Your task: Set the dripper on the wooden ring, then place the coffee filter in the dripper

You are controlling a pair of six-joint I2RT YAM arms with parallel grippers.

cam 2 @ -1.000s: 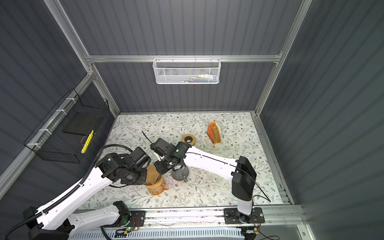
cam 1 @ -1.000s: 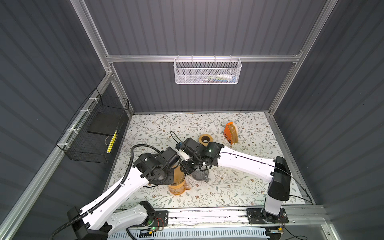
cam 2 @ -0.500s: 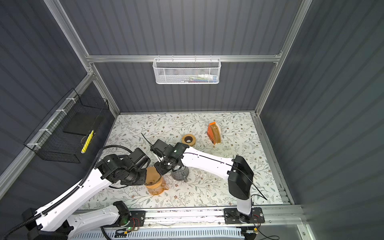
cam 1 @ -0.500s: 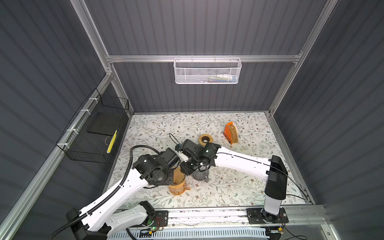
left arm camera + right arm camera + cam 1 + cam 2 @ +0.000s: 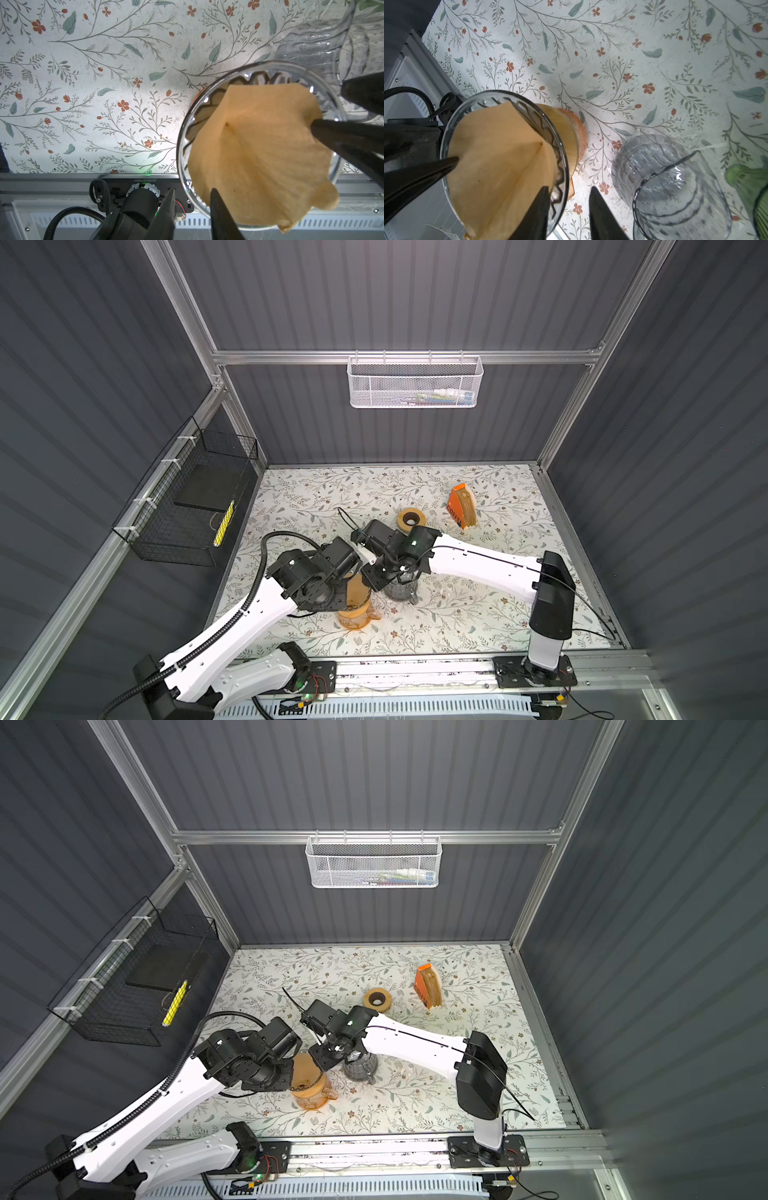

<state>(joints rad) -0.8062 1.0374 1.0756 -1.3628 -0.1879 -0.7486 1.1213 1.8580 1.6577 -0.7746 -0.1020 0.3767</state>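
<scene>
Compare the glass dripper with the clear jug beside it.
The dripper holds a brown paper filter; the jug looks empty. The dripper sits atop an amber vessel; the jug rests directly on the table. Both are clear ribbed glass.

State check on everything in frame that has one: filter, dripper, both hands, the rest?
Brown paper coffee filter: inside dripper, not fully seated, edge sticking over rim.
Clear glass dripper: upright on amber jug.
Left hand: open, straddling dripper rim.
Right hand: open, straddling rim.
Clear ribbed glass pitcher: upright, looks empty.
Orange filter box: standing, open, filters inside.
Brown tape roll: lying flat.
</scene>
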